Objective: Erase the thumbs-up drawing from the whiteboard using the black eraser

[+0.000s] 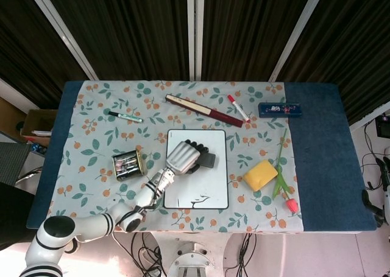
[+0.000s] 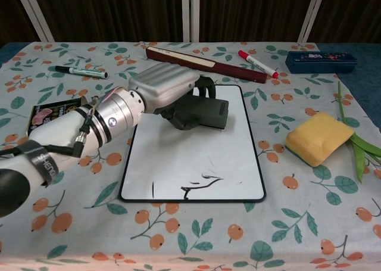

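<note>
**Black eraser at far end of board; marks at near end**

Black eraser (image 2: 199, 113) is gripped by your left robot hand (image 2: 164, 89) on the whiteboard (image 2: 178, 164), near its far edge. Remaining drawing strokes (image 2: 199, 184) lie toward you, along the board's long axis. Pull the eraser back along that axis. Right robot hand is out of view.

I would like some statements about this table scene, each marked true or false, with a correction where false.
1. The left hand holds the black eraser on the whiteboard. True.
2. The whiteboard is fully clean. False: black marks remain near its front edge.
3. The yellow sponge lies on the whiteboard. False: it lies on the tablecloth, to the board's right.
4. A red marker lies beyond the whiteboard. True.
</note>
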`<action>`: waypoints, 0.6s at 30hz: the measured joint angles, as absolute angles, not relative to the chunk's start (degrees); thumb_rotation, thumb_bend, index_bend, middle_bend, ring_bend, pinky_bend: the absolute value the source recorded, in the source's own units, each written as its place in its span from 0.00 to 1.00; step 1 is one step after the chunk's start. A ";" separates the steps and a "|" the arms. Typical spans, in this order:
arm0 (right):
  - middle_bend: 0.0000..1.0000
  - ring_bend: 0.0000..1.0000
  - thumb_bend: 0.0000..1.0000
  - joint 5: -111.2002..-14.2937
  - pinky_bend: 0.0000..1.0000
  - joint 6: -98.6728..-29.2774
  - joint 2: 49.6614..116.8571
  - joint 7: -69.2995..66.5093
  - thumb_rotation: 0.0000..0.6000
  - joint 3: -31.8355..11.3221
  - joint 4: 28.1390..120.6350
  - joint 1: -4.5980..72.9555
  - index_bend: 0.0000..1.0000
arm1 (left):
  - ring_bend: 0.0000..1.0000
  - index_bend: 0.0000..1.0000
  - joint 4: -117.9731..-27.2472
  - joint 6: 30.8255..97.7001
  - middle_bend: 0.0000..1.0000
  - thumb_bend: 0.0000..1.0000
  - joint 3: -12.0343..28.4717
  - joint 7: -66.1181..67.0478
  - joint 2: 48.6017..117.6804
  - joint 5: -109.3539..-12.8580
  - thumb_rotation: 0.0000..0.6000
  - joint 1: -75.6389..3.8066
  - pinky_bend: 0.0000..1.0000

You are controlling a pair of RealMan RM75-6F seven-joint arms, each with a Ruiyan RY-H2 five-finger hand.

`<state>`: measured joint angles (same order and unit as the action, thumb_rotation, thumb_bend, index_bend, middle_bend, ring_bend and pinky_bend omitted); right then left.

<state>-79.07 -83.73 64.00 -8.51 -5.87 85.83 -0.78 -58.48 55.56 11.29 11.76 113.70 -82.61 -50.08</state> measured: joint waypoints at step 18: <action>0.00 0.00 0.34 -79.48 0.00 -83.74 64.35 -7.29 1.00 -5.48 86.26 -0.67 0.00 | 0.64 0.83 -76.40 67.06 0.76 0.51 -3.06 15.18 103.75 -90.81 1.00 -38.68 0.72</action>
<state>-79.48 -83.74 64.35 -7.29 -5.48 86.26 -0.67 -76.40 67.06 -3.06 15.18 103.75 -90.81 -38.68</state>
